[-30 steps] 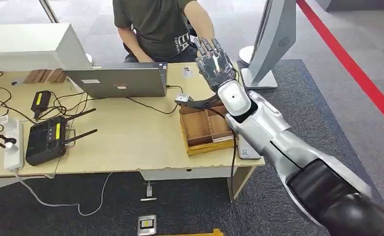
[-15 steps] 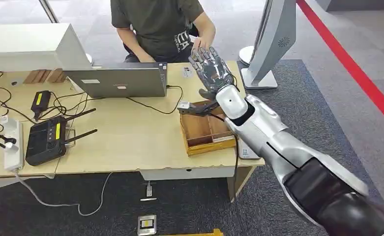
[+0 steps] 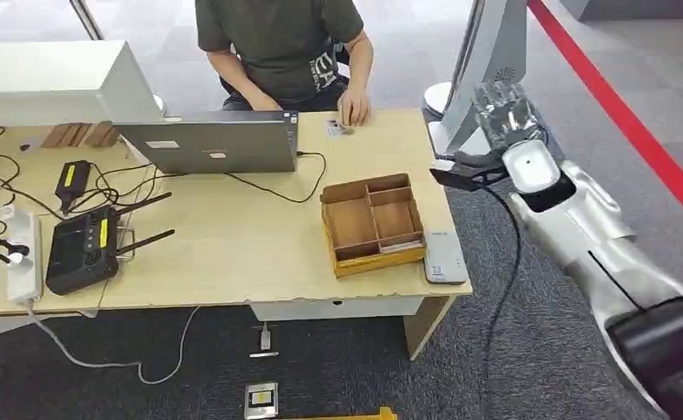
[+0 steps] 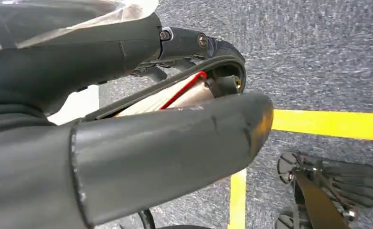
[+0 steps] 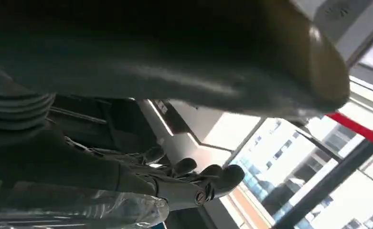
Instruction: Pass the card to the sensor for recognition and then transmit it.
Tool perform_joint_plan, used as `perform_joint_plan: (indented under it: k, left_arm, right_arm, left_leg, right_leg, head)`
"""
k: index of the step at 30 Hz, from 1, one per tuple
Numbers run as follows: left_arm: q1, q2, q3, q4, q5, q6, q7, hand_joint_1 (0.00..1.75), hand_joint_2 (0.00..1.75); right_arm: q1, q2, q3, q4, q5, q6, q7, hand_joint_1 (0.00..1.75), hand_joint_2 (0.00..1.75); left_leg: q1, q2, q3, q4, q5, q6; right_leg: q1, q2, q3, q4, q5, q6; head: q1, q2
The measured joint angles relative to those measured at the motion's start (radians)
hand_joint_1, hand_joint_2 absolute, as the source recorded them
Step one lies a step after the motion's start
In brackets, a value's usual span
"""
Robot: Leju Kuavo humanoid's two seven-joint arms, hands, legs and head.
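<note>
Right hand [image 3: 504, 114] raised off the table's [image 3: 233, 254] right edge at about 3 o'clock, fingers apart, holding nothing; right wrist view adds fingertips [image 5: 222, 175] against bright windows. Left hand [image 4: 127, 143] hangs above grey carpet and a yellow floor line [image 4: 332, 125]; its grasp cannot be told. Open carpet beside the table. Card [image 3: 338, 129] lies at 12 o'clock on the table's far edge under a person's hand [image 3: 352, 109], well apart from the right hand. Wooden tray [image 3: 372, 223] on the table's near side.
</note>
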Motion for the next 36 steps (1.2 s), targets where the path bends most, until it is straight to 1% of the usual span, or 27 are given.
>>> perform_joint_plan:
  k: [2,5,8,13,15,17,19,21,23,26,27,28,30,34,36]
  left_arm:
    - [-0.001,0.0,0.0,0.0,0.011,0.005,0.002,0.0,0.0]
    - [0.001,0.0,0.0,0.0,0.02,0.013,0.005,0.0,0.0]
    - [0.002,0.0,0.0,0.0,0.023,0.016,0.005,0.0,0.0]
    - [-0.004,-0.001,0.0,0.0,0.024,0.016,0.006,0.0,0.0]
    - [-0.004,-0.001,0.0,0.0,0.025,0.016,0.006,0.0,0.0]
    - [-0.006,-0.002,0.0,0.0,0.04,0.024,0.006,0.0,0.0]
    - [-0.007,-0.005,0.002,0.0,0.059,0.04,0.005,0.0,0.0]
    - [-0.006,-0.01,0.003,0.0,0.073,0.058,0.006,0.0,0.0]
    - [-0.005,-0.017,0.004,0.0,0.084,0.077,0.016,0.0,0.0]
    - [-0.005,-0.026,0.013,0.0,0.098,0.103,0.035,0.0,0.0]
    - [-0.005,-0.029,0.014,0.0,0.098,0.11,0.051,0.0,0.0]
    - [-0.006,-0.032,0.015,0.0,0.099,0.12,0.071,0.0,0.0]
    - [-0.007,-0.038,0.02,0.0,0.105,0.139,0.086,0.0,0.0]
    - [-0.005,-0.042,0.029,-0.001,0.121,0.153,0.069,0.0,0.0]
    - [-0.005,-0.042,0.034,0.0,0.122,0.153,0.06,0.0,0.0]
  right_arm:
    - [0.031,-0.056,-0.043,-0.026,-0.027,0.018,0.02,0.0,0.0]
    - [0.084,-0.144,-0.115,-0.062,-0.05,0.022,0.026,0.0,0.0]
    - [0.117,-0.195,-0.163,-0.088,-0.053,0.024,0.026,0.0,0.0]
    - [0.143,-0.243,-0.213,-0.124,-0.055,0.027,0.026,0.0,0.0]
    - [0.149,-0.253,-0.227,-0.134,-0.056,0.028,0.026,0.0,0.0]
    - [0.158,-0.263,-0.241,-0.137,-0.073,0.03,0.04,0.0,0.0]
    - [0.187,-0.277,-0.269,-0.134,-0.126,0.003,0.063,0.0,0.0]
    - [0.235,-0.29,-0.31,-0.114,-0.178,-0.068,0.068,0.0,0.0]
    - [0.292,-0.299,-0.353,-0.065,-0.232,-0.174,0.056,0.0,0.0]
    - [0.388,-0.29,-0.42,0.047,-0.304,-0.318,0.031,0.0,0.0]
    - [0.422,-0.28,-0.44,0.088,-0.323,-0.352,0.025,0.0,0.0]
    - [0.458,-0.265,-0.459,0.133,-0.35,-0.375,0.016,0.0,0.0]
    - [0.531,-0.23,-0.49,0.206,-0.405,-0.41,0.003,0.0,0.0]
    - [0.694,-0.141,-0.57,0.334,-0.536,-0.488,-0.051,0.0,0.0]
    - [0.756,-0.099,-0.608,0.381,-0.562,-0.522,-0.074,0.0,0.0]
  left_leg:
    - [0.0,0.0,0.0,0.0,0.0,0.0]
    - [0.0,-0.001,-0.001,0.0,0.0,0.0]
    - [0.0,0.002,-0.001,0.0,0.0,0.0]
    - [0.0,0.001,-0.001,-0.001,0.0,0.0]
    - [0.0,0.001,-0.001,-0.001,0.0,0.0]
    - [0.0,0.001,0.0,0.0,0.0,0.0]
    - [0.0,0.0,-0.001,0.0,0.0,0.0]
    - [0.0,-0.001,-0.001,0.0,0.0,0.001]
    - [0.0,-0.002,-0.002,0.0,-0.001,0.002]
    - [0.0,-0.002,-0.001,0.0,-0.002,0.003]
    - [0.0,-0.002,-0.001,-0.001,-0.002,0.003]
    - [0.001,-0.002,-0.001,-0.001,-0.003,0.002]
    - [0.001,-0.002,-0.001,-0.001,-0.003,0.002]
    - [0.002,-0.004,-0.001,-0.002,-0.003,0.002]
    - [0.002,-0.004,-0.001,-0.003,-0.004,0.001]
  right_leg:
    - [0.0,0.001,0.0,0.0,0.0,0.0]
    - [0.0,0.0,0.001,0.0,-0.001,0.001]
    - [0.0,0.002,0.0,0.0,0.0,0.0]
    - [0.0,0.002,0.0,0.0,0.0,0.0]
    - [0.0,0.002,0.0,0.0,0.0,0.0]
    - [0.0,0.002,0.0,0.0,0.0,0.0]
    - [0.0,0.0,0.001,0.0,-0.001,0.001]
    - [0.0,-0.001,0.0,-0.001,-0.001,0.001]
    - [0.0,-0.001,0.001,-0.001,-0.001,0.002]
    - [0.0,-0.001,0.002,-0.002,-0.002,0.004]
    - [0.0,-0.001,0.002,-0.002,-0.002,0.004]
    - [0.001,-0.001,0.002,-0.002,-0.003,0.004]
    - [0.001,-0.001,0.002,-0.002,-0.003,0.003]
    - [0.002,-0.003,0.002,-0.002,-0.005,0.001]
    - [0.002,-0.003,0.002,-0.002,-0.006,0.001]
  head:
    - [-0.001,0.0]
    - [0.0,0.0]
    - [0.0,0.0]
    - [-0.001,0.0]
    - [-0.001,0.0]
    - [-0.002,0.0]
    - [-0.001,0.0]
    - [-0.001,0.0]
    - [-0.001,0.0]
    - [-0.001,0.0]
    - [-0.001,0.0]
    - [0.0,0.0]
    - [-0.001,0.0]
    - [-0.002,0.0]
    - [-0.002,0.0]
